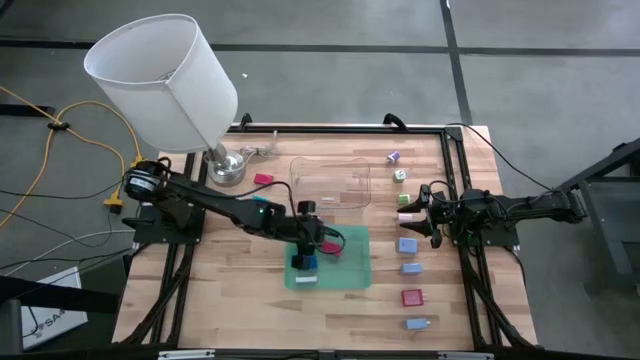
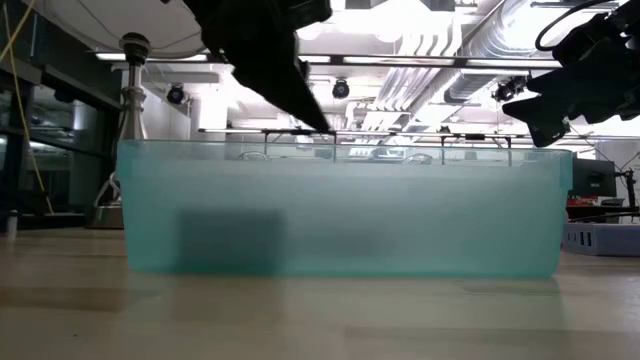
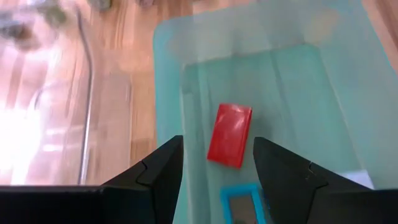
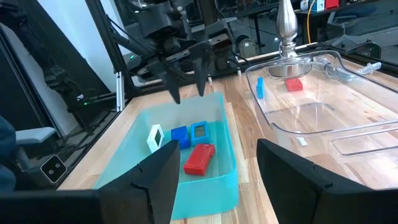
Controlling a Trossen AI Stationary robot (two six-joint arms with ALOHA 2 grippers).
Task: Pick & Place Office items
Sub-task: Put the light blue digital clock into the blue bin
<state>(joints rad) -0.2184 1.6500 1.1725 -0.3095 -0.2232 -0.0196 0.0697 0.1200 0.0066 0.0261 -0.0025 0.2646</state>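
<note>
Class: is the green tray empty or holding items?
Holding items: green tray contains a red block, blue blocks and a white one.

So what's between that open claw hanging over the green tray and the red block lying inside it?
Nothing. In the left wrist view, the left gripper hangs open above the red block, with only air between them inside the green tray.

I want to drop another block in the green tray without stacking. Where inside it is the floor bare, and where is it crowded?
The green tray is crowded at one end: red block, blue cube, teal block and white block cluster there. The stretch of floor nearest the right arm is bare.
</note>
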